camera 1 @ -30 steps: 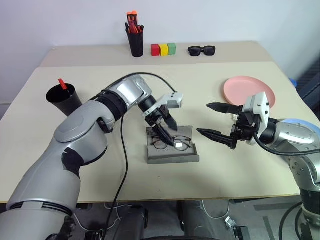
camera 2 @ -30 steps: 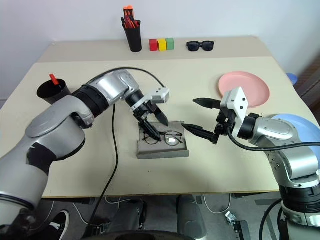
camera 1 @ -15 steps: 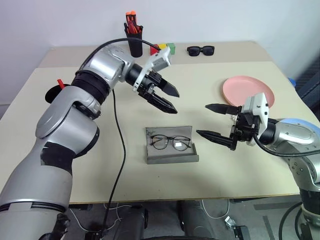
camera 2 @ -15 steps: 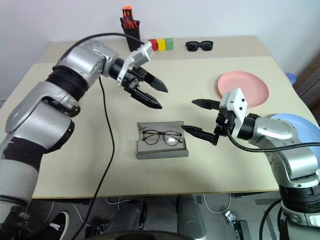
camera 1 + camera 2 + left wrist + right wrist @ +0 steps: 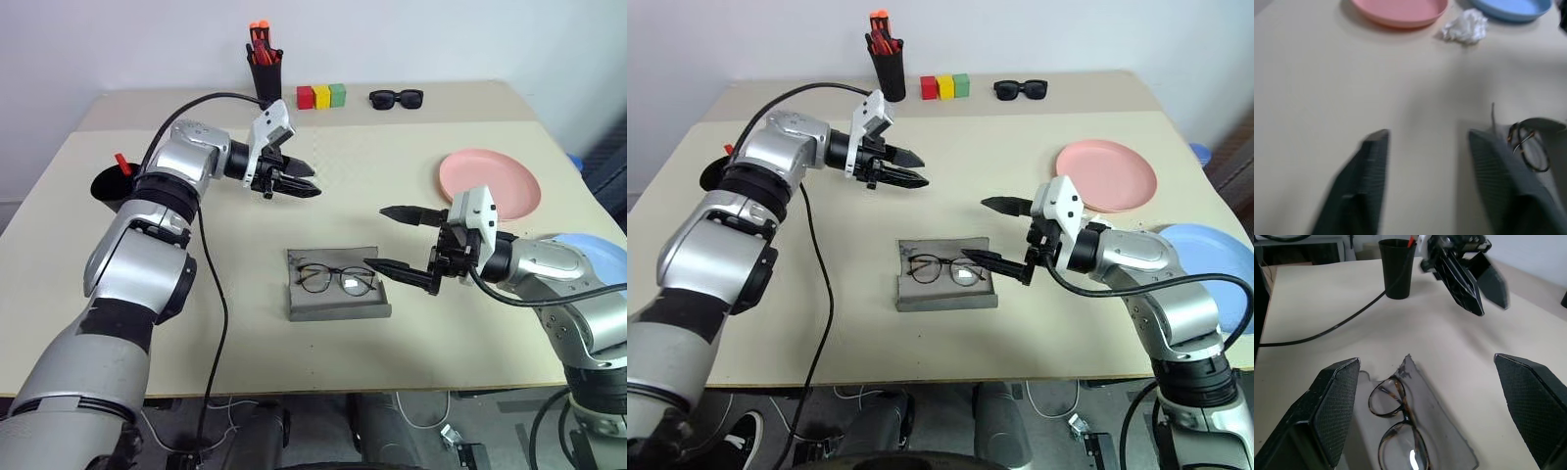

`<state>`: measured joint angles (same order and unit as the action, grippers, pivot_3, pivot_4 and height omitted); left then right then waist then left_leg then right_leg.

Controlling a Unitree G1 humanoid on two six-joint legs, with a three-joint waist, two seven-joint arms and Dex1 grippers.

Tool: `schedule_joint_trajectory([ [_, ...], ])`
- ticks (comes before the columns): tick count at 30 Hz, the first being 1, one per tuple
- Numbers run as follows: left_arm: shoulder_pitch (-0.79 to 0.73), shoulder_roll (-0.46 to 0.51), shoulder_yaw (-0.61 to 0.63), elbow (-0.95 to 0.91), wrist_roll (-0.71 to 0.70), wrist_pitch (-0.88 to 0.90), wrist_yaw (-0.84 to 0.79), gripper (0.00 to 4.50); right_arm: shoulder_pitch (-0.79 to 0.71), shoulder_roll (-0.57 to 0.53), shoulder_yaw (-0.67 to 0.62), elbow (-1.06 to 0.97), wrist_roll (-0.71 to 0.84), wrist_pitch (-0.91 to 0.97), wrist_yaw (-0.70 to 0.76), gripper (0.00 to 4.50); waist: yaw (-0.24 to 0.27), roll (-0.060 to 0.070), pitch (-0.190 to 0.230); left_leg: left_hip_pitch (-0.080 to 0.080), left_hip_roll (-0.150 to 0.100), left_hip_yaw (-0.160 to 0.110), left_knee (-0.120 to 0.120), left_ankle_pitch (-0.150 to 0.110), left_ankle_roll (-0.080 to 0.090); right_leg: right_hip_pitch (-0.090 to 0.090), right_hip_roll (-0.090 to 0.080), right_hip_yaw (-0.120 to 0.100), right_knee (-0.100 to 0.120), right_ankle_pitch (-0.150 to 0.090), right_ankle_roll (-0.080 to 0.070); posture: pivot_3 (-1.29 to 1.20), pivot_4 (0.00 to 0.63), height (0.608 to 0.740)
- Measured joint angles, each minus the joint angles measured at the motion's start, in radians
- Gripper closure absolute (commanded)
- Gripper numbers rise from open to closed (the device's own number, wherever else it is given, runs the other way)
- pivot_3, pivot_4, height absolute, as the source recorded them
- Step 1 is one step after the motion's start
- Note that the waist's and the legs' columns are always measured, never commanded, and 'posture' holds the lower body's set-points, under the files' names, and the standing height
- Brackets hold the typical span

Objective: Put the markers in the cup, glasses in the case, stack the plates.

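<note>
Wide apart stand the two black fingers of the right gripper (image 5: 399,238), empty, its lower finger reaching just over the right end of the open grey case (image 5: 336,299). The glasses (image 5: 334,280) lie inside that case, lenses up, near the middle of the table (image 5: 245,333). On the right side the light blue plate (image 5: 1207,250) sits at the table's edge behind the right arm, and the salmon pink plate (image 5: 489,181) lies farther back, apart from it. A crumpled white wad (image 5: 1466,27) rests between the two plates in the left wrist view.

Farther back on the left, the left gripper (image 5: 304,181) hangs above the bare tabletop, its fingers drawn close with only a narrow gap between them and nothing held. At the left edge the black cup (image 5: 113,186) stands upright with a red-tipped marker (image 5: 121,164) sticking out of it. Along the far edge stand a black pen holder (image 5: 265,69), three coloured blocks (image 5: 320,95) and dark sunglasses (image 5: 396,98).
</note>
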<state>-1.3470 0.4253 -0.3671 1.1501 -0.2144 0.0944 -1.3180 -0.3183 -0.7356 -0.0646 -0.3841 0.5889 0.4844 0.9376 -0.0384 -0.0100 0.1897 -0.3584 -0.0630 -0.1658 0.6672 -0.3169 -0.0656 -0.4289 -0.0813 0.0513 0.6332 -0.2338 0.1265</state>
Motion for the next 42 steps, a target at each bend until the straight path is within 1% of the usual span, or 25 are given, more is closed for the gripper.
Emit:
schedule_joint_trajectory([
  [1, 0.016, -0.006, 0.008, 0.0, 0.016, -0.008, 0.008, 4.3, 0.002, -0.011, 0.0, 0.002, -0.006, -0.004, 0.009, 0.0, 0.0, 0.0, 0.0, 0.0, 0.0, 0.0, 0.0, 0.0, 0.0, 0.0, 0.0, 0.0, 0.0, 0.0, 0.0, 0.0, 0.15, 0.74],
  [2, 0.03, -0.013, 0.012, 0.001, 0.027, -0.013, 0.01, 4.41, 0.007, -0.021, -0.001, 0.004, -0.009, -0.009, 0.017, 0.0, 0.0, 0.0, 0.0, 0.0, 0.0, 0.0, 0.0, 0.0, 0.0, 0.0, 0.0, 0.0, 0.0, 0.0, 0.0, 0.0, 0.15, 0.74],
  [7, 0.126, -0.042, 0.033, 0.015, 0.089, -0.043, -0.015, 4.41, 0.106, -0.08, -0.028, -0.006, -0.017, -0.036, 0.091, 0.0, 0.001, 0.0, 0.0, 0.0, 0.0, 0.0, 0.0, 0.0, 0.0, 0.0, 0.0, 0.0, 0.001, 0.0, 0.0, 0.0, 0.15, 0.74],
  [9, 0.14, -0.057, 0.043, 0.018, 0.099, -0.043, -0.032, 4.41, 0.13, -0.096, -0.041, -0.006, -0.018, -0.048, 0.11, 0.0, -0.001, 0.0, 0.0, 0.0, 0.0, 0.0, 0.001, 0.0, 0.0, 0.0, 0.0, 0.0, 0.001, 0.0, 0.0, 0.0, 0.15, 0.74],
  [14, 0.145, -0.083, 0.07, 0.005, 0.115, -0.033, -0.102, 4.41, 0.149, -0.108, -0.077, -0.007, -0.017, -0.055, 0.119, 0.0, -0.004, 0.0, 0.0, 0.001, 0.0, 0.0, 0.001, 0.0, 0.0, 0.001, 0.0, 0.0, 0.001, 0.0, 0.0, 0.0, 0.15, 0.74],
  [19, 0.175, -0.091, 0.067, -0.021, 0.153, -0.018, -0.161, 4.41, 0.152, -0.107, -0.078, -0.017, -0.017, -0.055, 0.108, 0.0, -0.004, 0.0, 0.0, 0.001, 0.0, 0.0, 0.001, 0.0, 0.0, 0.001, 0.0, 0.0, 0.001, 0.001, 0.0, 0.0, 0.15, 0.74],
  [26, 0.212, -0.096, 0.066, -0.091, 0.195, -0.015, -0.194, 4.41, 0.15, -0.107, -0.082, -0.025, -0.017, -0.055, 0.094, 0.0, 0.0, 0.0, 0.0, 0.001, 0.0, 0.0, 0.001, 0.0, 0.0, 0.001, 0.0, 0.0, 0.001, 0.001, 0.0, 0.0, 0.15, 0.74],
  [31, 0.216, -0.096, 0.068, -0.14, 0.195, 0.053, -0.244, 4.41, 0.143, -0.107, -0.082, -0.025, -0.017, -0.055, 0.089, 0.0, -0.001, 0.0, 0.0, 0.001, 0.0, 0.0, 0.001, 0.0, 0.0, 0.001, 0.0, 0.0, 0.001, 0.001, 0.0, 0.0, 0.15, 0.74],
  [40, 0.297, -0.074, 0.066, -0.303, 0.193, 0.119, -0.283, 4.41, 0.128, -0.106, -0.082, -0.021, -0.017, -0.056, 0.085, 0.0, -0.002, 0.0, 0.0, 0.001, 0.0, 0.0, 0.001, 0.0, 0.0, 0.001, 0.0, 0.0, 0.001, 0.001, 0.0, 0.0, 0.15, 0.74],
  [42, 0.319, -0.069, 0.061, -0.363, 0.191, 0.143, -0.288, 4.41, 0.126, -0.106, -0.082, -0.02, -0.017, -0.056, 0.083, 0.0, -0.001, 0.0, 0.0, 0.001, 0.0, 0.0, 0.001, 0.0, 0.0, 0.001, 0.0, 0.0, 0.001, 0.001, 0.0, 0.0, 0.15, 0.74],
])
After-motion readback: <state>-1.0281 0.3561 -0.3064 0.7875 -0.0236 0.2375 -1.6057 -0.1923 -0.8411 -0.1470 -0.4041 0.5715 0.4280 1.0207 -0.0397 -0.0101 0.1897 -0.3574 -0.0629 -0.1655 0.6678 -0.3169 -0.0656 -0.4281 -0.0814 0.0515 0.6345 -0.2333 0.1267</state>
